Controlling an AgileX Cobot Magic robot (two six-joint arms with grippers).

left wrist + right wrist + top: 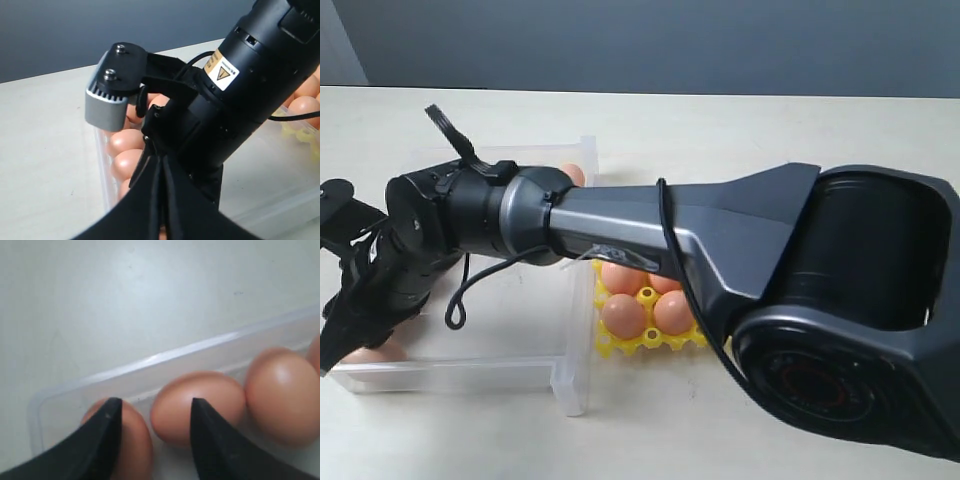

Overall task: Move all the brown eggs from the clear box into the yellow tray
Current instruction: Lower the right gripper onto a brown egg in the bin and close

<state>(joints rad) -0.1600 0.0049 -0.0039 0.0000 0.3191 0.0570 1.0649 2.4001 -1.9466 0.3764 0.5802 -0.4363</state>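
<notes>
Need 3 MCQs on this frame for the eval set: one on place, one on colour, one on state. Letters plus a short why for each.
1. In the exterior view, the egg tray sits:
A) inside the clear box
B) beside the box, on its right
C) on the box's left

2. The egg tray is:
A) blue
B) white
C) yellow

3. The right gripper is:
A) open, holding nothing
B) shut on a brown egg
C) shut, empty

Key:
1 B: the tray lies just past the box's right wall.
2 C: yellow lattice shows under its eggs.
3 A: the right wrist view shows the fingers apart over the brown eggs, none gripped.
</notes>
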